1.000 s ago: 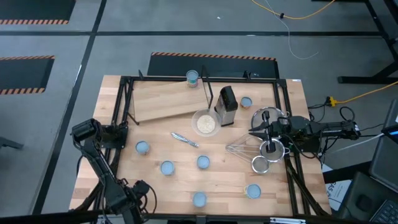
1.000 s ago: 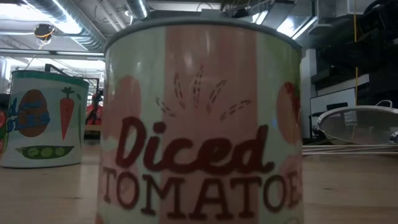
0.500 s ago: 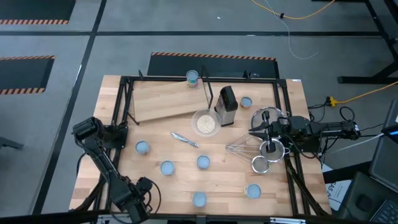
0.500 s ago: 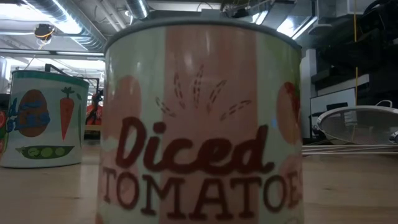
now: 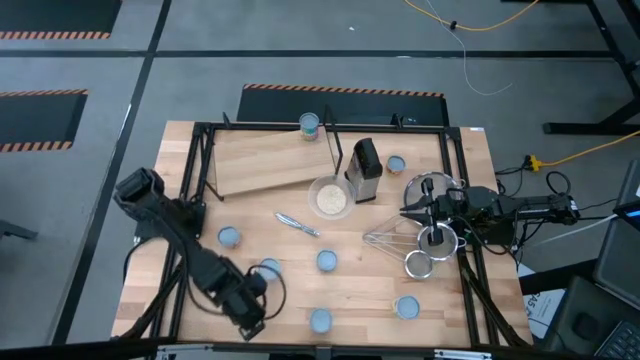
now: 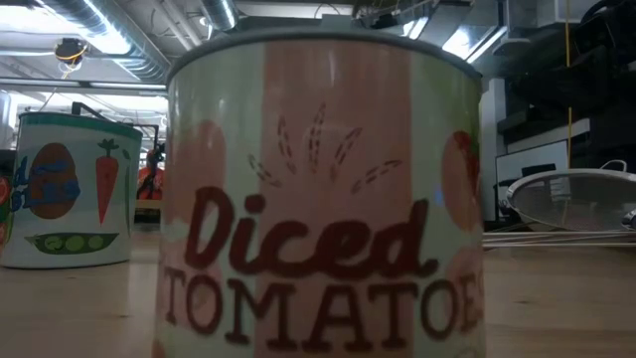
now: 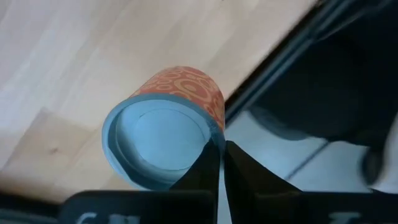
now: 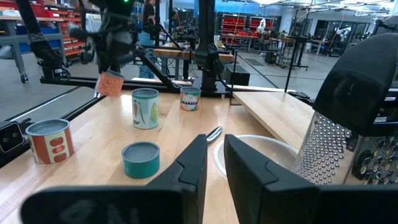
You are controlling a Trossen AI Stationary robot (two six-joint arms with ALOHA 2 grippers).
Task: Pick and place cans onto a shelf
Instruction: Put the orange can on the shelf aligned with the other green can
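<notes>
One can in hand: the orange can (image 7: pixel 165 140) hangs at the tips of the left gripper (image 7: pixel 221 155), off the table (image 5: pixel 360 290) as seen from the right wrist, over the left part of the side opposite the shelf (image 5: pixel 270 160). The fingers are pressed together right at its rim, so it reads as a thin rim pinch, not a body grasp, and the can sits tilted in it. I can't tell how much lip is actually caught. Step: pick done, carry to the shelf pending. The shelf is well apart from it, across the table, with one tin (image 5: pixel 308 123) at its far edge and the rest of the board bare. Six more cans stand loose on the table, the nearest being the veg can (image 8: pixel 145 107), just beside the left gripper in the high view, and another is near the grater (image 5: pixel 365 170). Next move needs a slow lift to clear the veg can, a smooth swing to the shelf, then level the can before release. The risk is that it slips or swings out of a pinch that shallow. Right gripper (image 8: pixel 214 142) waits over the strainers (image 5: pixel 430 240), fingers a narrow gap apart, nothing between them.
</notes>
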